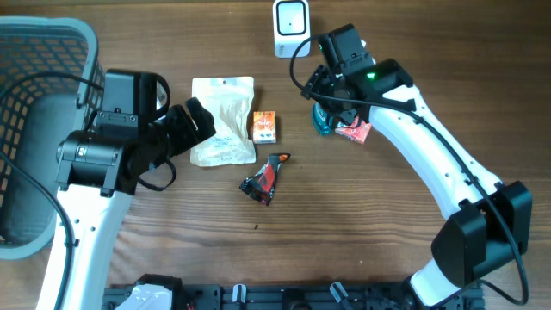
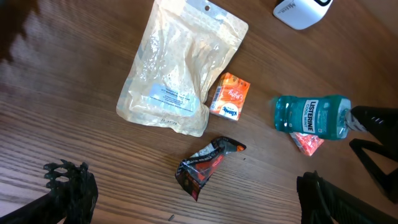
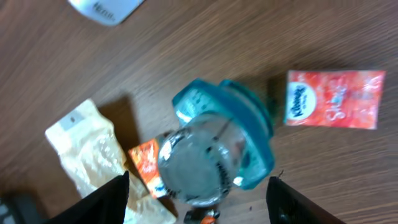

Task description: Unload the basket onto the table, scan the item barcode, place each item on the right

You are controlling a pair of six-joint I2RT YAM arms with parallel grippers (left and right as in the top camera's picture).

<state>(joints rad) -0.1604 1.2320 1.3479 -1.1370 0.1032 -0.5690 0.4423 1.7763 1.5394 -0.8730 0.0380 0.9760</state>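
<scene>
The right end effector [image 3: 199,182] points down over the bottle [image 2: 308,117] and is released. Its two fingers [image 3: 113,198] stand spread on either side of the clear cap, and the right wrist view shows a gap between each finger and the cap. Nothing is gripped. The bottle is teal with a white label and is seen cap-first from that camera, so it appears upright. Its base rests on the tabletop [image 1: 362,224]. The right arm runs from above the bottle back toward the near right corner.

A red pack [image 3: 336,98] lies just beside the bottle on its right, flat on the wood. An orange box [image 1: 264,127] lies near the bottle on its left, and a pale pouch [image 1: 222,120] lies just beyond that box. A black wrapper [image 1: 265,176] with a red patch lies left of the bottle and nearer the robot, apart from the box and the pouch. The white scanner [image 1: 291,26] sits beyond the bottle at the far edge, slightly to its left.

The left end effector [image 1: 195,125] is also released, its fingers wide with nothing between them. It hovers at the pouch's left edge, well left of the bottle. A grey basket [image 1: 26,77] stands farthest left of the bottle, at the tabletop's edge.
</scene>
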